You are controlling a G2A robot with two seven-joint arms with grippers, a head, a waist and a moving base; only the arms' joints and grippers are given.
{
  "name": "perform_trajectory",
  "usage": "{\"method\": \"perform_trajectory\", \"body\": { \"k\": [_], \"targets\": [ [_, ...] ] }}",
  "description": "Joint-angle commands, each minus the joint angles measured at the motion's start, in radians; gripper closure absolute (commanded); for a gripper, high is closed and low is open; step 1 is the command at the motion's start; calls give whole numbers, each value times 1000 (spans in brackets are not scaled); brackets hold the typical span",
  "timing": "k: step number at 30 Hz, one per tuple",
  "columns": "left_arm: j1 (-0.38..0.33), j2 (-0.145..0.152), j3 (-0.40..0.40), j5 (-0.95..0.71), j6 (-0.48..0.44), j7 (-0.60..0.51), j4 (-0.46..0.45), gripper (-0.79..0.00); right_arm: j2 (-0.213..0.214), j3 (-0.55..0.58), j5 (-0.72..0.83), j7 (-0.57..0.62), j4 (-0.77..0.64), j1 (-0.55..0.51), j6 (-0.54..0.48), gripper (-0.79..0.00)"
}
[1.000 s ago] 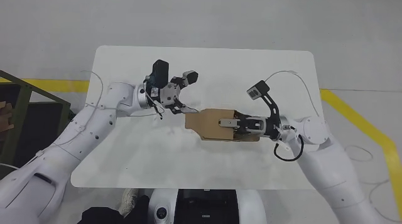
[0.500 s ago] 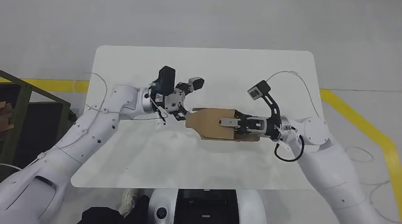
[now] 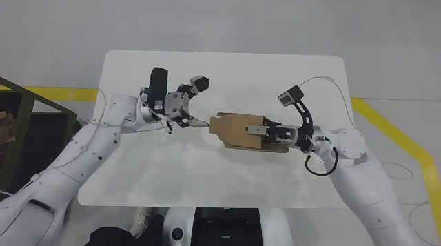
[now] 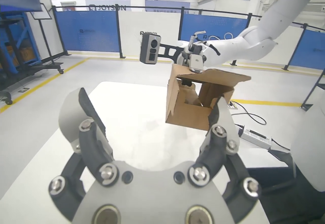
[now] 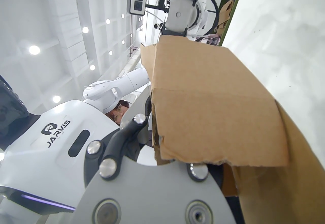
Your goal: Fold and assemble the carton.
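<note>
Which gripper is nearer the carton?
Right. The right gripper clamps the carton by its top panel with its fingers; the left gripper hangs open just off the carton's open end.

carton [image 3: 238,129]: 1 | table [image 3: 275,74]: 1 | robot hands: 2, left hand [image 3: 196,103] and right hand [image 3: 251,130]

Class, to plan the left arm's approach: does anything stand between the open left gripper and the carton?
Nothing visible does: only bare table lies between the left gripper and the carton, which the right gripper grips by its top flap.
</note>
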Motion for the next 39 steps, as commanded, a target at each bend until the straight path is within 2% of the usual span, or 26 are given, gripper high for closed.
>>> {"method": "perform_trajectory", "body": {
  "k": [1, 6, 14, 30, 39],
  "targets": [
    [7, 0, -22, -38, 14, -10, 26, -785, 0, -6, -6, 5, -4, 0, 2, 0],
    [-9, -14, -20, -120, 13, -104, 56, -785, -2, -25, -19, 12, -19, 0, 6, 0],
    [-49, -48, 30, -191, -2, -261, 61, -785, -2, -36, -26, 12, -32, 3, 10, 0],
    [-34, -65, 43, -182, -2, -326, 2, -785, -2, -37, -19, 2, -27, 7, 2, 0],
    [-40, -79, 46, -180, -2, -355, 2, -785, -1, -40, -23, 9, -33, 4, 4, 0]
  ]
}}
